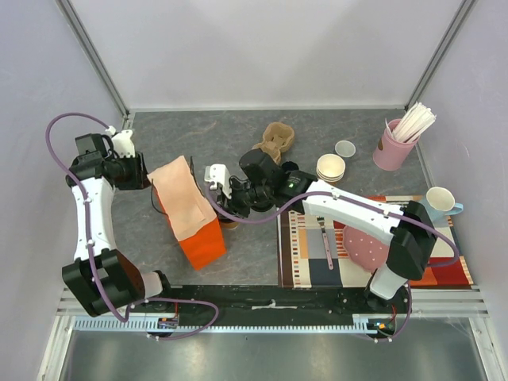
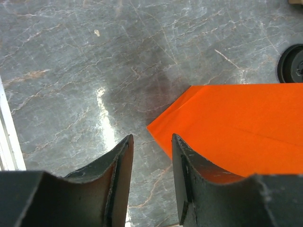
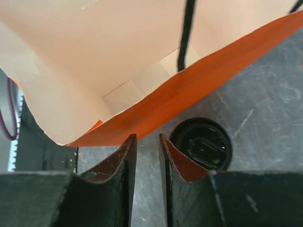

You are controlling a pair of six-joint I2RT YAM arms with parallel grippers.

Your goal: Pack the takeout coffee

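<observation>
The takeout coffee [image 3: 202,144] shows its round black lid, standing on the grey table just right of my right gripper [image 3: 147,139]. In the top view it is mostly hidden under that gripper [image 1: 225,205]. The orange paper bag [image 1: 194,210] stands with its open cream-lined mouth [image 3: 109,56] facing up. The right jaws stand a little apart with only table between them. My left gripper [image 2: 151,142] is open and empty, well above the table at the bag's orange corner [image 2: 236,127]; it sits at the bag's left side [image 1: 151,176]. The black lid also shows in the left wrist view [image 2: 291,64].
A stack of cream-rimmed paper cups [image 1: 331,167], a clear lid [image 1: 344,148] and a pink holder of white sticks [image 1: 394,147] stand at the back right. A brown cardboard piece [image 1: 275,141] lies behind. A striped mat [image 1: 305,254] carries a pink plate [image 1: 361,248]; a light blue mug [image 1: 440,200] stands beside it.
</observation>
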